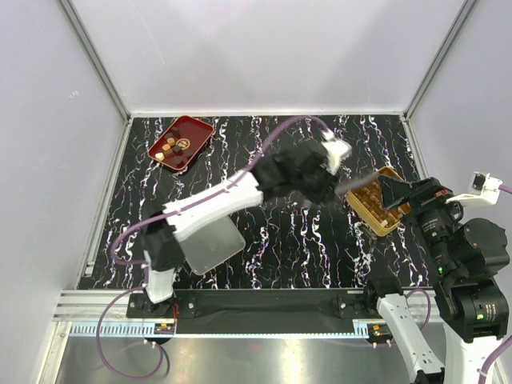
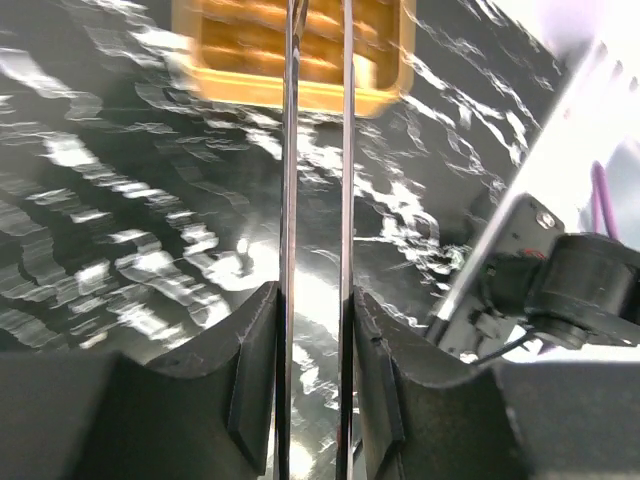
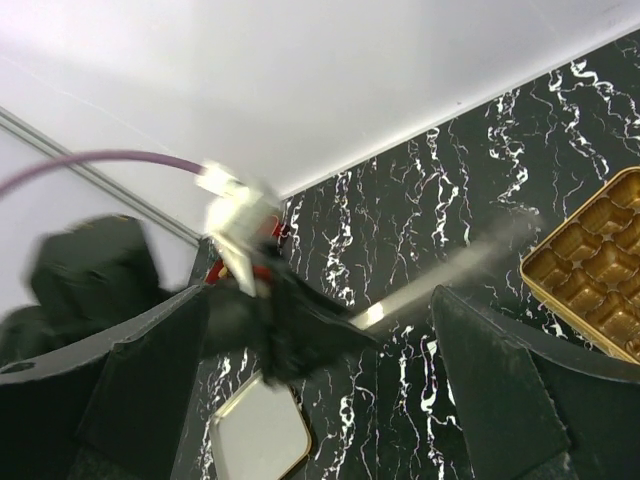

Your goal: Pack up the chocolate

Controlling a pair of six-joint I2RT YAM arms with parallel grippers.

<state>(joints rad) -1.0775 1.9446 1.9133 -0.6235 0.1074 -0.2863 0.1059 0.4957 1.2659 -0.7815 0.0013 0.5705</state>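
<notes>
Several small brown, tan and cream chocolate pieces [image 1: 170, 146] lie on the red tray [image 1: 192, 128] at the back left. My left gripper [image 1: 334, 189] [image 2: 315, 300] reaches across to the right and is shut on thin metal tongs [image 1: 362, 184] [image 2: 290, 150]. Their blades point at the gold compartmented box [image 1: 376, 212] [image 2: 230, 50]. The tong tips are blurred or cut off, so I cannot tell whether they hold a piece. My right gripper [image 1: 400, 196] [image 3: 320, 295] hangs open and empty over the gold box [image 3: 590, 270].
A silver lid with a gold rim [image 1: 214, 244] [image 3: 260, 435] lies flat under the left arm. White walls close the black marbled table at the back and sides. The two arms are close together over the box.
</notes>
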